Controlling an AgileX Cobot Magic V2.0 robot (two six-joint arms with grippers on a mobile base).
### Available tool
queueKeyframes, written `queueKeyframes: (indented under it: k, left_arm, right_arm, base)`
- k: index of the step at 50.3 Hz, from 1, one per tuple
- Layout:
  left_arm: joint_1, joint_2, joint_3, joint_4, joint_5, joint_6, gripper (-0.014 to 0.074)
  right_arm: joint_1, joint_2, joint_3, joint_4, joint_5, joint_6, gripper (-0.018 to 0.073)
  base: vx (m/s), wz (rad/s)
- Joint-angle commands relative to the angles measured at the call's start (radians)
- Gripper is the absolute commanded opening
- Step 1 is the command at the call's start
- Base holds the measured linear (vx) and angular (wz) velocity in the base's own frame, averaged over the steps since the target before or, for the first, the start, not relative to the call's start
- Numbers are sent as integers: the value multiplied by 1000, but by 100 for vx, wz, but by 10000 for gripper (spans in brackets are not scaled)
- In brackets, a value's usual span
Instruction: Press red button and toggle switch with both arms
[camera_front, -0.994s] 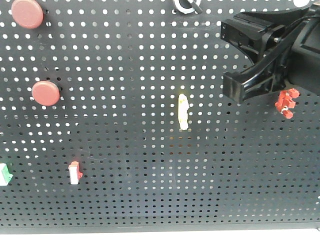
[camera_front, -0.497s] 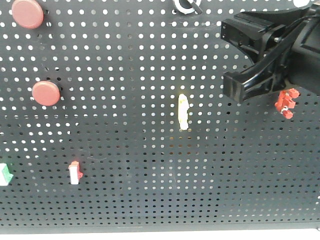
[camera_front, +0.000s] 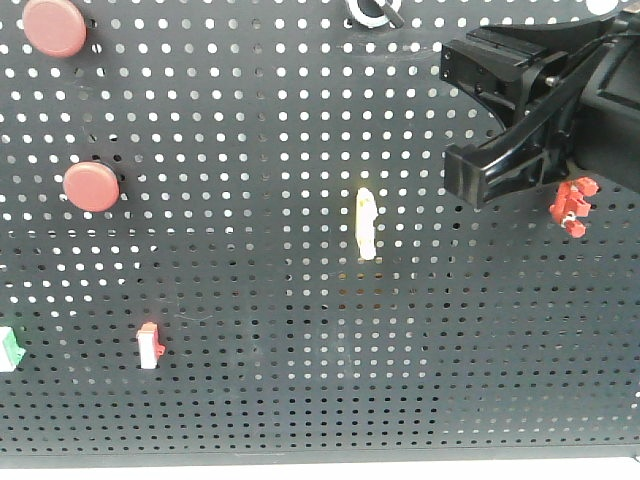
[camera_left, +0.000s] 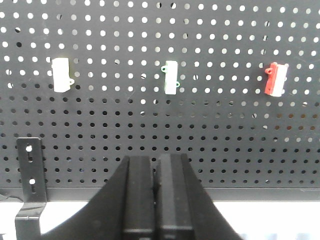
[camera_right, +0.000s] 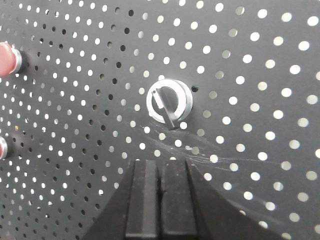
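The toggle switch (camera_right: 169, 100), a white ring with a short black lever, sits on the black pegboard just above and ahead of my right gripper (camera_right: 161, 165), which is shut and empty, a short way off it. The switch also shows at the top edge of the front view (camera_front: 372, 12). My right arm (camera_front: 530, 110) fills the upper right there. Two round red buttons (camera_front: 55, 25) (camera_front: 92, 186) sit at the upper left; they also show at the left edge of the right wrist view (camera_right: 7, 57). My left gripper (camera_left: 156, 162) is shut and empty, low before the board's bottom edge.
A pale yellow rocker (camera_front: 367, 223) stands mid-board. A red ridged clip switch (camera_front: 573, 205) is under my right arm. Small switches line the lower board: white (camera_left: 62, 75), white-green (camera_left: 171, 77), red-white (camera_left: 275, 79). A black bracket (camera_left: 28, 185) stands at lower left.
My right arm has stayed put. My left gripper has moved down.
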Motion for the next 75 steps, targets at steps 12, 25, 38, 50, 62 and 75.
queueKeyframes:
  k: [12, 25, 38, 50, 62, 75]
  left_arm:
    - [2, -5, 32, -10, -69, -11, 2]
    - [2, -5, 32, -10, -69, -11, 2]
    - [2, -5, 32, -10, -69, -11, 2]
    - [2, -5, 32, -10, -69, -11, 2]
    - [2, -6, 32, -10, -73, -11, 2]
    - [2, -6, 32, -10, -73, -11, 2]
  right_arm:
    - [-3, -10, -22, -10, -79, -1, 0]
    - [-160, -234, 239, 126, -62, -46, 0]
    - [-453, -696, 747, 210, -60, -47, 0]
    - [-565, -1134, 1261, 279, -67, -46, 0]
    - [-565, -1124, 1331, 297, -53, -46, 0]
    - [-565, -1124, 1331, 297, -56, -46, 0]
  base:
    - [0, 0]
    - [0, 0]
    - [0, 0]
    - [0, 0]
    - [0, 0]
    - [0, 0]
